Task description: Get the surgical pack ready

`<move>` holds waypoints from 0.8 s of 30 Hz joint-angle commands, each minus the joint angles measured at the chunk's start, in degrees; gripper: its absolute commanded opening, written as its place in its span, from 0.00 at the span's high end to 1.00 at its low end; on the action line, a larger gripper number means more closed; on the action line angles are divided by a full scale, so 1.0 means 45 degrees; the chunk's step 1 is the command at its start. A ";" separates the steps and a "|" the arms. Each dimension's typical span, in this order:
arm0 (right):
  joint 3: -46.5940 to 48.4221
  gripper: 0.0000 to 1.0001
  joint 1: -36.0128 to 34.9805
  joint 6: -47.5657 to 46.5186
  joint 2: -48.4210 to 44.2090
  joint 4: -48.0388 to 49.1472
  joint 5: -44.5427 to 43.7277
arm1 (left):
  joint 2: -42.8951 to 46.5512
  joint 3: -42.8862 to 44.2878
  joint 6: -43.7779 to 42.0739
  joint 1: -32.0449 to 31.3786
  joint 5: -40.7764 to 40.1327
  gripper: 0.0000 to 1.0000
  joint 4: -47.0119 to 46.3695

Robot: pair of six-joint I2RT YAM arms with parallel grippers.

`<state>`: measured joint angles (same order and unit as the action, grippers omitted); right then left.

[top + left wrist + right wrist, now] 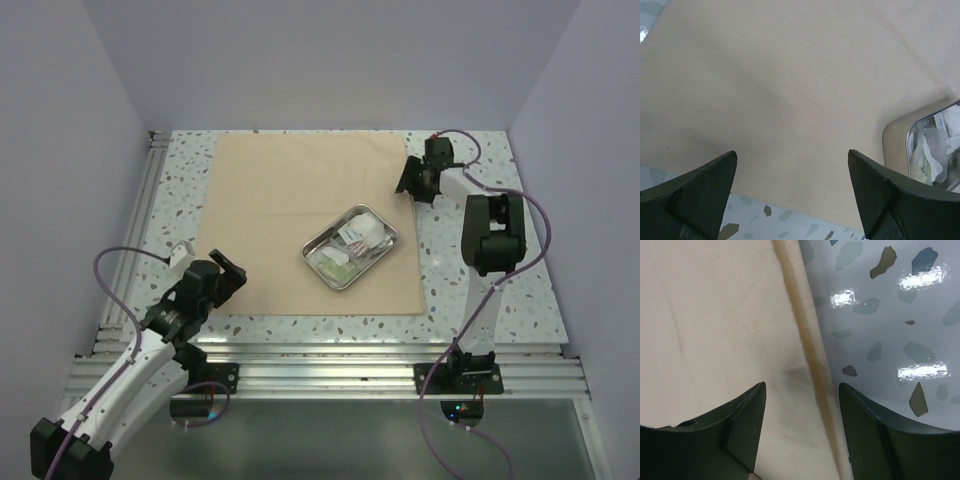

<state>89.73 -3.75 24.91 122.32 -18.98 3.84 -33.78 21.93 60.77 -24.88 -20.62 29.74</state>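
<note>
The tan cloth (300, 200) lies flat and square across the middle of the speckled table (480, 300), and the small steel tray (308, 251) sits cornerwise on its near right part, white, clear and green sachets (356, 240) heaped inside. Left gripper (230, 268) is spread wide, holding nothing, over the cloth's near left corner. Right gripper (408, 182) is parted too, astride the cloth's hemmed right edge by the far right corner, gripping nothing.
</note>
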 commanded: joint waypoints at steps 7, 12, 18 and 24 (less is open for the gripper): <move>0.1114 0.54 -0.0007 0.0148 0.0922 0.0741 0.1218 | -0.1047 0.0028 0.1259 -0.0056 -0.0671 0.07 0.1282; 0.0841 0.83 0.0148 0.0655 0.0825 0.1092 0.0809 | -0.1730 0.0554 0.2139 -0.0037 -0.0906 0.11 0.2414; 0.0022 1.00 0.0559 0.1611 0.0260 0.1658 0.0282 | -0.2434 0.1024 0.2764 -0.0056 -0.0555 0.11 0.2846; -0.1949 1.00 0.1320 0.3035 -0.1260 0.2459 -0.1553 | -0.4071 0.1375 0.2530 -0.0037 -0.0417 0.12 0.2143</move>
<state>85.01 -1.63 34.02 122.65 -10.76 4.95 -49.10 25.45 71.11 -24.88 -22.24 40.62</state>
